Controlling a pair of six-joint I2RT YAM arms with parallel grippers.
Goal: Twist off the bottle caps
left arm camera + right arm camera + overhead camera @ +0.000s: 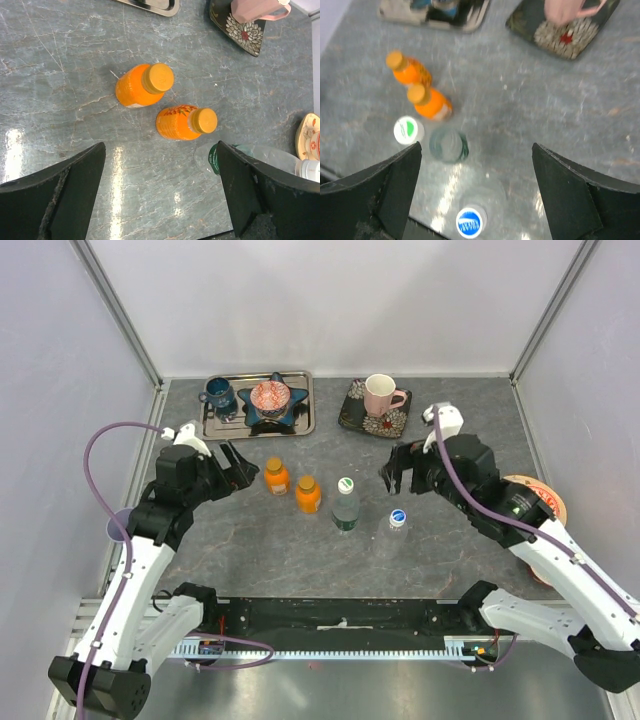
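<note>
Grey surface [300, 560] carries four capped bottles [345, 508] in a row. We see the left claw [238, 468] by the orange bottles [277, 478], the right claw [392, 472] by the clear bottle [397, 525], both wide open, empty.

The overhead camera looks steeply down from above and behind the arm bases, taking in the whole table [330, 560]. The left wrist camera looks down from close by. The right looks from slightly higher and is blurred; both face the far side and share the two orange bottles [142, 87] and the pink mug [255, 7].
</note>
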